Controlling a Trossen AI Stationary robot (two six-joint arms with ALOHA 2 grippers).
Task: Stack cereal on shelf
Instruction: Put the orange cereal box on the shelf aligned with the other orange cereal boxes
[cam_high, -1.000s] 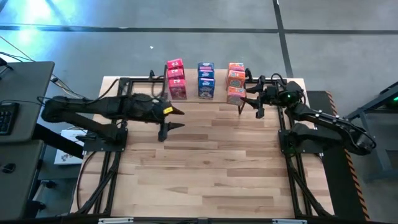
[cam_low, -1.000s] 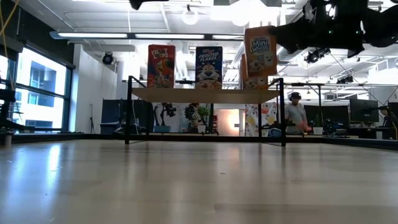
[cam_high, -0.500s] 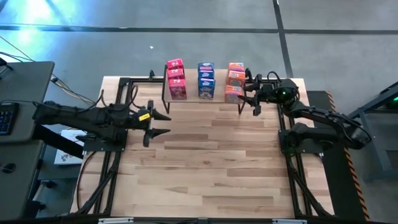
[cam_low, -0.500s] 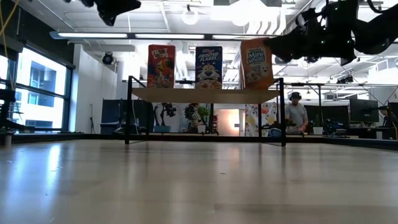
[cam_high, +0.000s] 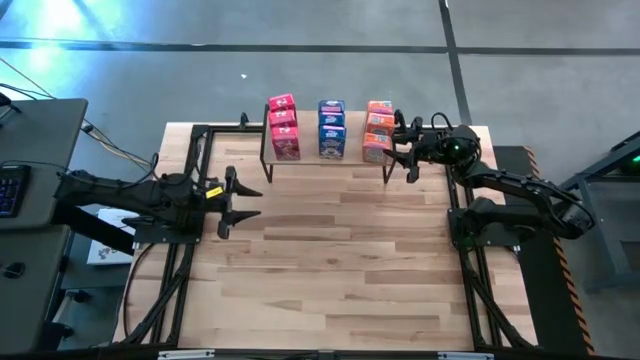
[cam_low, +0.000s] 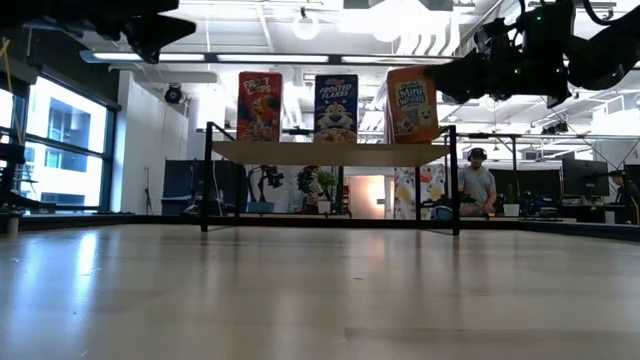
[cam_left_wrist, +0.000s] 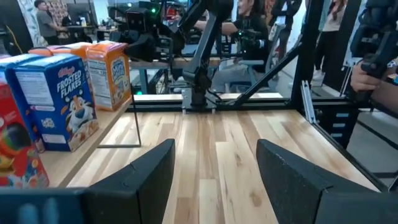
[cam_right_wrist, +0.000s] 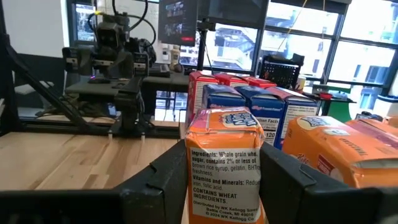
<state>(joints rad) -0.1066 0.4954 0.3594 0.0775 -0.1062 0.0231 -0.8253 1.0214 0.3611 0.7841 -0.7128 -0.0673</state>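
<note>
While the right gripper (cam_high: 398, 150) clamps the last orange cereal box (cam_right_wrist: 225, 165) upright at the shelf's (cam_low: 330, 152) edge, beside its row, the left gripper (cam_high: 240, 200) waits empty, fingers apart, well clear.

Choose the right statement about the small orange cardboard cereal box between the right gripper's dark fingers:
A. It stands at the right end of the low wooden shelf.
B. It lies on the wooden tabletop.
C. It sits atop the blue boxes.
A: the small orange cardboard cereal box stands upright on the low wooden shelf, right gripper around it.
</note>
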